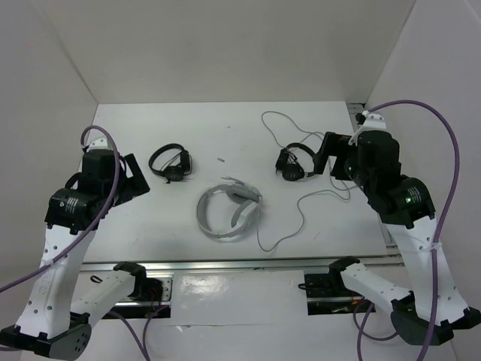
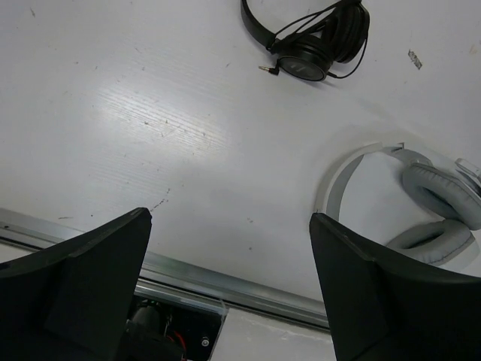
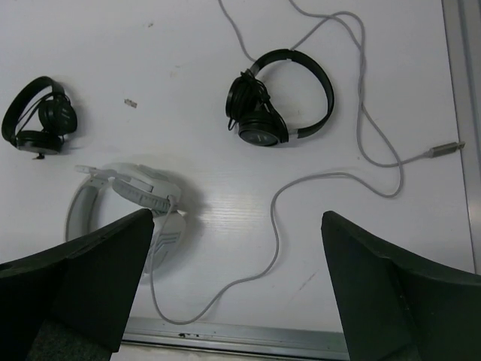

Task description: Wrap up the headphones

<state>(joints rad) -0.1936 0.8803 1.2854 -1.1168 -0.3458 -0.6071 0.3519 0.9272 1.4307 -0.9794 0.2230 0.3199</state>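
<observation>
While both arms hang above the table, my left gripper (image 2: 229,218) stands spread wide with nothing between its jaws, and my right gripper (image 3: 237,218) is just as wide apart and just as bare. The fingers (image 2: 90,278) are dark, matte, blunt wedges with flat inner faces.

Below them the table (image 1: 225,128) is smooth white board, faintly streaked and glossy where light catches it, with a brushed metal rail (image 2: 225,282) along its near edge.

The headphones (image 1: 225,214) lie flat near the middle of the table, close to the near edge. They are pale grey-white hard plastic: a broad curved headband, and two oval ear cups with soft, puffy grey padding (image 2: 436,195) folded in against each other. A thin grey cable (image 3: 274,226) leaves them at the near side and wanders loosely across the table in slack loops toward my right, unwrapped; a small plug (image 3: 443,148) lies near the right edge.

From my left gripper they sit well off toward the right and slightly nearer the bases; from my right gripper they lie off to the left and nearer, partly hidden behind my left-hand finger. Neither gripper touches them.

Two smaller black pairs with thin bands lie farther back: one (image 1: 171,162) near my left gripper, the other (image 1: 294,162) just beside my right gripper, where the grey cable passes.
</observation>
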